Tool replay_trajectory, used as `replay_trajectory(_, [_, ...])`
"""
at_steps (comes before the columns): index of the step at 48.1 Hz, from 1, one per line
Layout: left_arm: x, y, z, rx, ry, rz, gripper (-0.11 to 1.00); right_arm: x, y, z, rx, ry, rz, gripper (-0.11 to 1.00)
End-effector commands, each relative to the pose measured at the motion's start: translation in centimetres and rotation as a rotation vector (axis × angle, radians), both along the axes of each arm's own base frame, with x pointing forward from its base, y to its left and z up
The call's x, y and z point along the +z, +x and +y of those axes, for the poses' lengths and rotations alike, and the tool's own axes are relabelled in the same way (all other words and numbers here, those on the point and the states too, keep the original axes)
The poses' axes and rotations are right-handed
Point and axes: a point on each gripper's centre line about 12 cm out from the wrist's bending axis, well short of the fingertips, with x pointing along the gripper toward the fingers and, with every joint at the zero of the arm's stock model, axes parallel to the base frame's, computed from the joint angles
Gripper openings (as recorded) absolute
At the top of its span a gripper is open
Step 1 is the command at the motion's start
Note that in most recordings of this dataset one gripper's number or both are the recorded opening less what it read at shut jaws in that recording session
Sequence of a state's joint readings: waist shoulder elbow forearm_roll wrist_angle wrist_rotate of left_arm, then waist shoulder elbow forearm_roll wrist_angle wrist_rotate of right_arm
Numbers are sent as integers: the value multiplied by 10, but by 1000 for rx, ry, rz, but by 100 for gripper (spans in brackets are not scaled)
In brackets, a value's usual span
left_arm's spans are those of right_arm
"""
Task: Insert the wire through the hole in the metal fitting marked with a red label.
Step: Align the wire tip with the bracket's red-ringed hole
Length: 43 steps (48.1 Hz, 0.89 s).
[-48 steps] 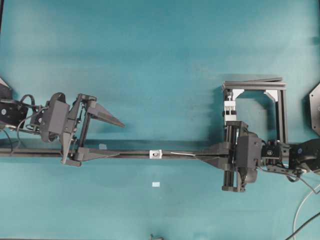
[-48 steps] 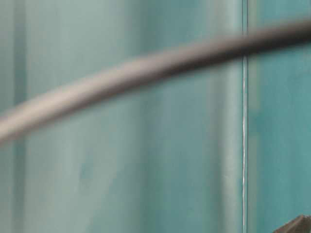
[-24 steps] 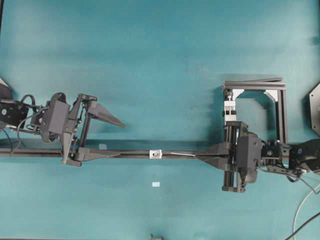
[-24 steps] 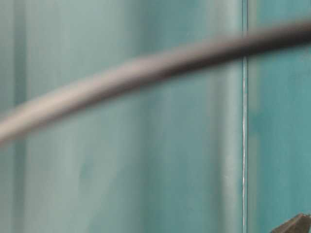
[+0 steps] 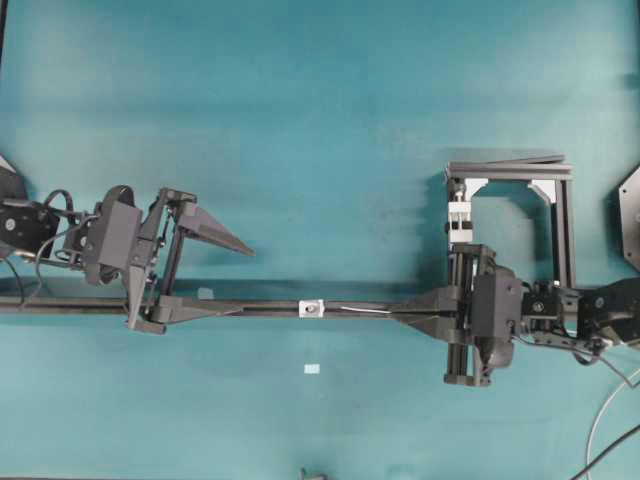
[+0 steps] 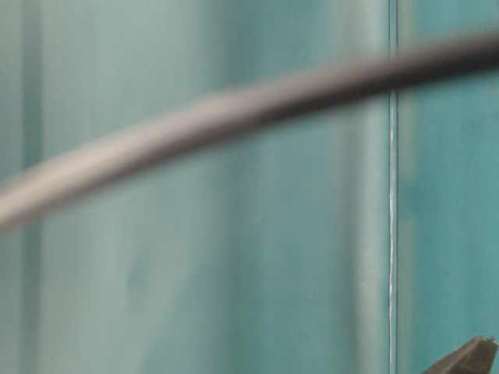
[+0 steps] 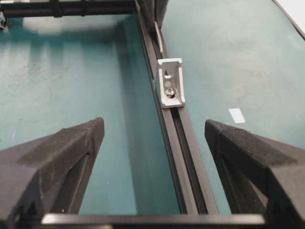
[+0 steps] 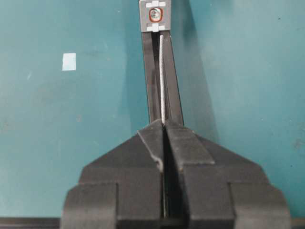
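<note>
Your right claw point(image 8: 164, 125) is clamped on the wire point(image 8: 162, 78), whose tip sits just short of the red-ringed hole point(image 8: 155, 15) in the metal fitting point(image 8: 154, 15) on the black rail point(image 8: 151, 81) (it looks slightly off-line): the tip could butt the face and bow. Beyond, your left claw point(image 5: 215, 272) stands apart, empty.

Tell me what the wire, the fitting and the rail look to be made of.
The wire: pale silvery strand with a fine twisted texture, probably stranded metal. The fitting: bright silver-white angle bracket, smooth matte finish with a shiny screw head, apparently aluminium or steel. The rail: black, grooved, satin sheen, likely anodised aluminium extrusion, though painted metal or plastic cannot be ruled out.
</note>
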<state>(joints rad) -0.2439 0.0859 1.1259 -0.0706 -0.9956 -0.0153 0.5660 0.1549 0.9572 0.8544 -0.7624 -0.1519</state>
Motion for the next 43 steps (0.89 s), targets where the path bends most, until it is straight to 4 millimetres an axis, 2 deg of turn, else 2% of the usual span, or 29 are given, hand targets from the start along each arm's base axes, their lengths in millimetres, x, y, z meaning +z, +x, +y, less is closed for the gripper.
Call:
replay_trajectory(1, [6, 4, -2, -2, -5, -25, 51, 10, 2, 4, 8, 16, -25, 0])
replay_trajectory(11, [7, 4, -2, -5, -5, -27, 51, 16, 3, 4, 16, 7, -40, 0])
replay_trajectory(43, [6, 4, -4, -9, -6, -24, 51, 14, 7, 0, -4, -11, -51, 0])
